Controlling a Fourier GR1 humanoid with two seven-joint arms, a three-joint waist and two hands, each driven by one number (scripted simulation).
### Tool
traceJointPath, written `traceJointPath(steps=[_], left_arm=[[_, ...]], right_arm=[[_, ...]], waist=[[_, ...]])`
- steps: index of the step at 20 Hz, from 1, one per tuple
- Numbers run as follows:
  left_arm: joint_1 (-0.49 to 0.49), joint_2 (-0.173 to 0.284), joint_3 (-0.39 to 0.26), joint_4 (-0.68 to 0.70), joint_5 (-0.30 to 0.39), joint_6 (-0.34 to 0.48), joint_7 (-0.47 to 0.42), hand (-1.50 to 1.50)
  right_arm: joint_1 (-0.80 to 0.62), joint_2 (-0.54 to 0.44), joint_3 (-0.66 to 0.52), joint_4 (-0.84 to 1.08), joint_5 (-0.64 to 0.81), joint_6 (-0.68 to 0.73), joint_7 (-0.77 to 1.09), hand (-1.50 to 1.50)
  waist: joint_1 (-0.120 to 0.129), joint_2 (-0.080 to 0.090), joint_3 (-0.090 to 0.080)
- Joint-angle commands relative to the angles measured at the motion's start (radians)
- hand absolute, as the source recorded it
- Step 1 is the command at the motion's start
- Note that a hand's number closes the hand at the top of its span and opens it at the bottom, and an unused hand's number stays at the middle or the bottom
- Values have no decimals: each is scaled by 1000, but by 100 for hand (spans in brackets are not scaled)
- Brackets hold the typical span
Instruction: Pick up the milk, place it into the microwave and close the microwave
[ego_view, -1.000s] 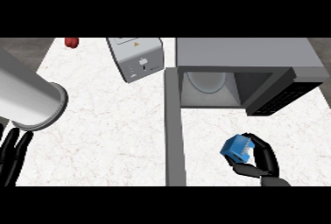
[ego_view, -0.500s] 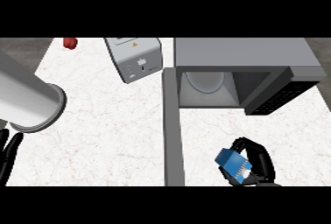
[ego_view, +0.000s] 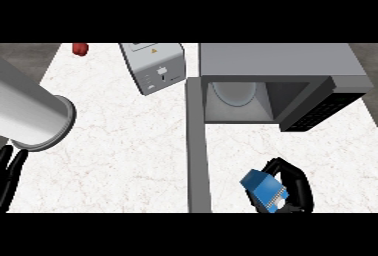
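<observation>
A blue milk carton (ego_view: 265, 190) with a white label end lies tilted in my right hand (ego_view: 294, 184), whose black fingers curl round it near the lower right of the head view. The grey microwave (ego_view: 277, 62) stands at the back right with its cavity open and a pale turntable (ego_view: 235, 93) inside. Its door (ego_view: 196, 145) swings out toward me, edge-on, just left of the carton. A tall white cylinder stands at the left side, and my left hand (ego_view: 10, 172) hangs at the lower left edge with straight fingers.
A grey toaster-like appliance (ego_view: 153, 67) stands at the back centre, left of the microwave. A small red object (ego_view: 80, 48) sits at the far back left. White marbled counter (ego_view: 125, 160) spreads between the white cylinder and the door.
My right hand with the carton has drawn down and back toward the lower edge, and the carton has tipped over. The left hand has barely shifted.
</observation>
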Motion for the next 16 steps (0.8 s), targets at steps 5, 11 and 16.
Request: traceJointPath(steps=[5,11,16], left_arm=[[-50,5,39,82,20,-15,-8,-150],[5,26,87,30,75,-42,1,-150],[62,6,64,-5,76,-80,-20,-150]], right_arm=[[-137,23,102,-91,8,-199,182,150],[-367,23,86,32,82,-366,334,150],[-537,14,30,191,140,-452,421,150]], waist=[[2,1,0],[14,3,0],[18,3,1]])
